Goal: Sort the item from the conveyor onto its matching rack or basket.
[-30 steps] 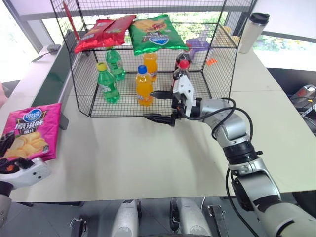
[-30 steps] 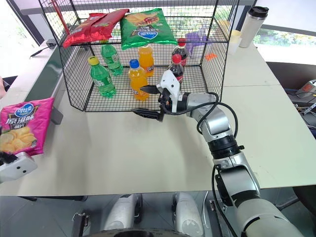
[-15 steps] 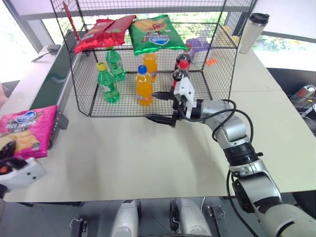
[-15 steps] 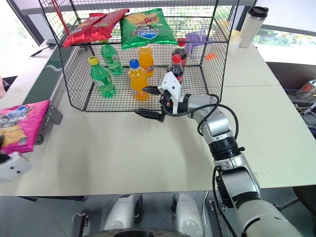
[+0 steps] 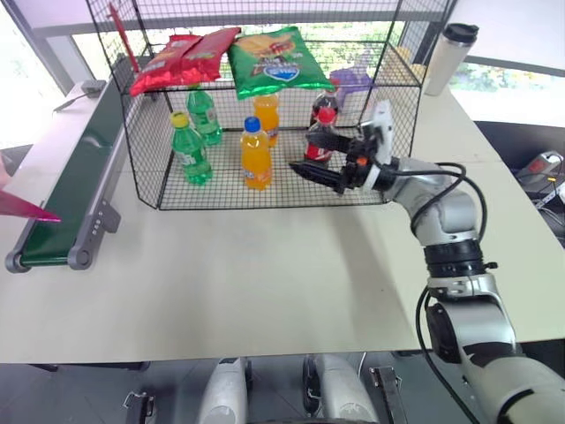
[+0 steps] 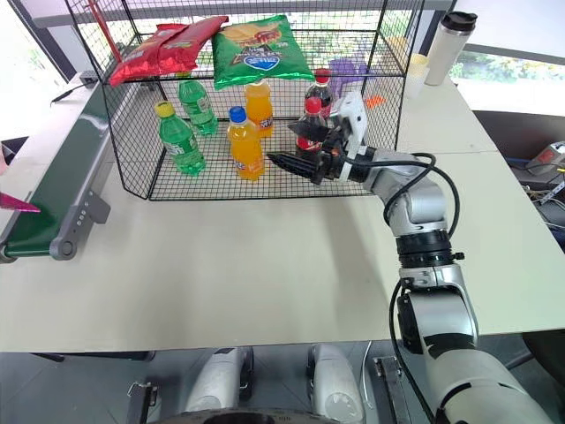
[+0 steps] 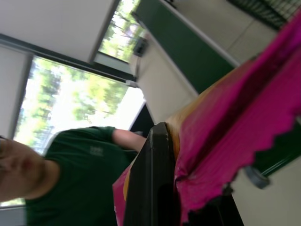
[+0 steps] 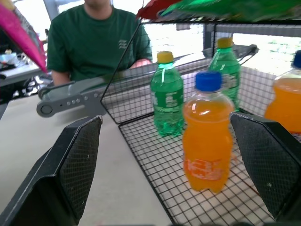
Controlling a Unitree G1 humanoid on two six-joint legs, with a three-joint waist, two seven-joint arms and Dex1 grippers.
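Left eye view: the right claw [image 5: 328, 159] stands spread wide and empty at the front of the wire rack [image 5: 141, 168], likely waiting to receive. A corner of the pink chip bag [image 5: 26, 208] hangs beside the conveyor [image 5: 66, 190], left of the rack.

Left wrist view: the left claw [image 7: 176, 188] is clamped tight on the bag's crimped edge, keeping it clear of the belt.

Right wrist view: orange and green bottles [image 8: 207, 129] stand on the rack floor between the parted fingers [image 8: 77, 162].
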